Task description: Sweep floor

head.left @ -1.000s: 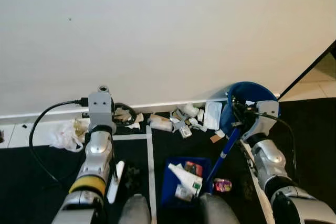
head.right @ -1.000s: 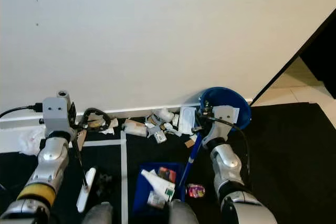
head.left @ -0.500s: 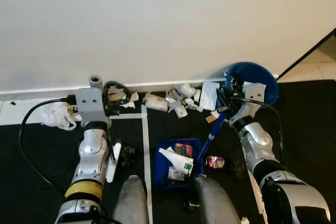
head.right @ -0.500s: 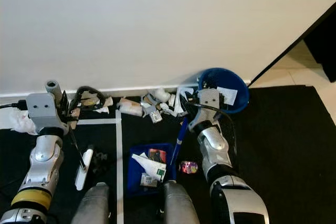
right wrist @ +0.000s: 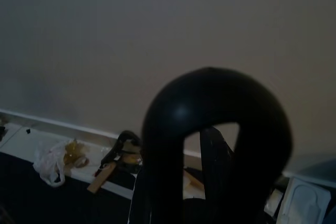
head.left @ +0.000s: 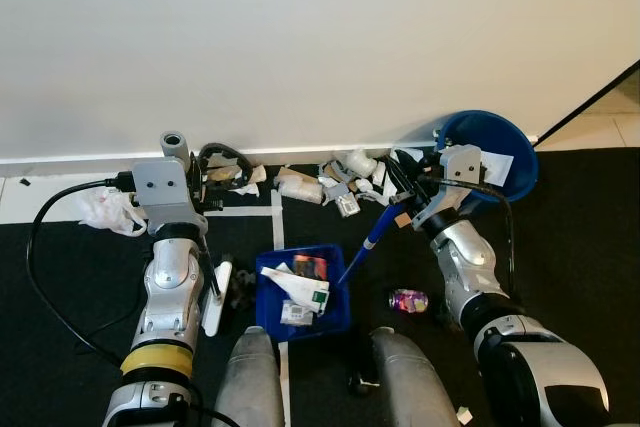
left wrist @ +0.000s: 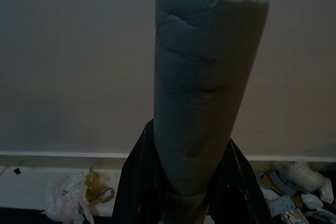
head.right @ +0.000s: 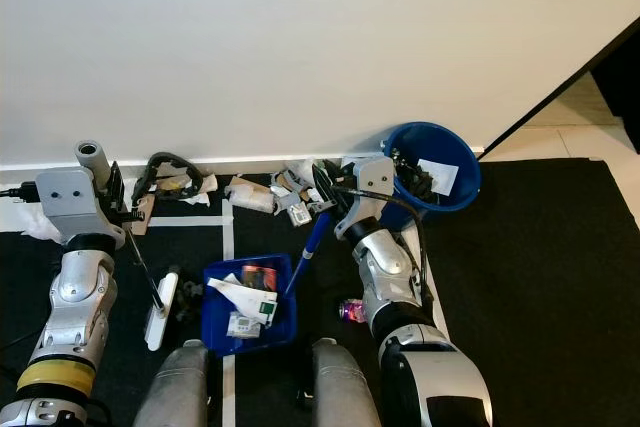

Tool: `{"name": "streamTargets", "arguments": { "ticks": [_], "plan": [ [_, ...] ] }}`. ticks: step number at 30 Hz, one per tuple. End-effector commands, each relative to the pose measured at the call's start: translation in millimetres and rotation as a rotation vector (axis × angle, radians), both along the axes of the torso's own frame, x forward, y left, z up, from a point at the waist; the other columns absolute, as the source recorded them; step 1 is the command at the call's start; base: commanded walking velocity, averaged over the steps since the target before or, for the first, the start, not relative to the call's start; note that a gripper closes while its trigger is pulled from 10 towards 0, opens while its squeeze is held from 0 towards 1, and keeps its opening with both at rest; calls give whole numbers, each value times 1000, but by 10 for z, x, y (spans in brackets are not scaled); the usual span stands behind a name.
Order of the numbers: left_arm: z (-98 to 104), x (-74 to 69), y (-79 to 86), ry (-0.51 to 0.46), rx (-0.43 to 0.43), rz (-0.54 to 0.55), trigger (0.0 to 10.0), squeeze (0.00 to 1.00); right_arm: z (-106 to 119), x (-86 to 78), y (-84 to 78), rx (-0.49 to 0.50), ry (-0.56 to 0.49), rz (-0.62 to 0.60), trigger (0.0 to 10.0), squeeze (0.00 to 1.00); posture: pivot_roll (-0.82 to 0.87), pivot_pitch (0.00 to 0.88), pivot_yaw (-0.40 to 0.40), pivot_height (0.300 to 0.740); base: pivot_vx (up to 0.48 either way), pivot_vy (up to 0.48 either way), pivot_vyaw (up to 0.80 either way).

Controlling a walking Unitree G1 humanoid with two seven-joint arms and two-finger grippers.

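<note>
My left gripper (head.left: 198, 211) is shut on a broom's thin pole, whose grey foam top (left wrist: 205, 103) stands up between the black fingers (left wrist: 135, 184). The white broom head (head.left: 213, 297) rests on the black mat beside my left arm. My right gripper (head.left: 404, 185) is shut on the blue handle (head.left: 364, 244) of a blue dustpan (head.left: 334, 313), which lies on the mat heaped with paper and wrappers. The handle's black looped end (right wrist: 215, 124) rises before the right wrist camera. Litter (head.left: 340, 183) lies along the wall's foot.
A blue bin (head.left: 503, 152) with paper in it stands against the wall behind my right wrist. A pink can (head.left: 408, 299) lies right of the dustpan. A white plastic bag (head.left: 100, 210) and a black cable loop (head.left: 222, 158) lie at the left. White tape (head.left: 277, 232) crosses the mat.
The camera has shifted. My right arm has swung left, and the dustpan has slid left toward the tape line, away from the pink can. The left arm still holds the broom.
</note>
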State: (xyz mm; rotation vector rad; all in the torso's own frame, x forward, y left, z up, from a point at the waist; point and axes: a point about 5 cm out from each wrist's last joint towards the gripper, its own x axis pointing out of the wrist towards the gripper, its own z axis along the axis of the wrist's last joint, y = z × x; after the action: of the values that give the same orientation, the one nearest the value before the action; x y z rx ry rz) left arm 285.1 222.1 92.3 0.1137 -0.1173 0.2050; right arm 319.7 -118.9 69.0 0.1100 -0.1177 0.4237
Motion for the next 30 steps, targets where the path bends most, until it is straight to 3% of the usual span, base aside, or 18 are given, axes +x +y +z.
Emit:
{"name": "streamTargets", "arguments": {
  "ticks": [1,5,11,21,22,24,25,26,27,30],
  "plan": [
    [-210,-80,-63,96,-46,-8,10000,0,-17,-37,-28,-9,-16,-2,0,0,137,243,-132,740,0,0,0],
    [-208,-78,-63,97,-47,-9,10000,0,-9,-39,-20,-12,-25,2,0,0,136,241,-130,740,0,0,0],
    [-187,-55,-68,94,-49,-15,10000,0,40,-45,-32,-114,-95,-10,0,0,145,244,-126,740,0,0,0],
    [-161,-47,-81,80,-44,-31,10000,0,-5,-76,-64,-183,-101,-68,0,0,155,242,-120,740,0,0,0],
    [-158,-45,-79,79,-43,-32,10000,0,-8,-76,-61,-187,-101,-75,1059,0,156,241,-119,740,0,0,0],
    [-155,-42,-75,79,-42,-33,10000,0,-11,-77,-57,-195,-102,-84,1059,0,156,239,-119,740,0,0,0],
    [-153,-39,-76,78,-41,-35,10000,0,-23,-81,-49,-203,-98,-89,4863,0,157,236,-118,740,0,0,0],
    [-151,-38,-77,77,-41,-36,10000,0,-31,-85,-44,-210,-96,-93,4863,0,157,236,-118,740,0,0,0],
    [-153,-35,-80,80,-37,-40,10000,0,-51,-96,-33,-220,-90,-95,10000,0,157,230,-117,740,0,0,0],
    [-157,-32,-84,84,-33,-45,10000,0,-74,-109,-20,-237,-86,-100,10000,0,157,230,-117,740,0,0,0]
  ]
}}
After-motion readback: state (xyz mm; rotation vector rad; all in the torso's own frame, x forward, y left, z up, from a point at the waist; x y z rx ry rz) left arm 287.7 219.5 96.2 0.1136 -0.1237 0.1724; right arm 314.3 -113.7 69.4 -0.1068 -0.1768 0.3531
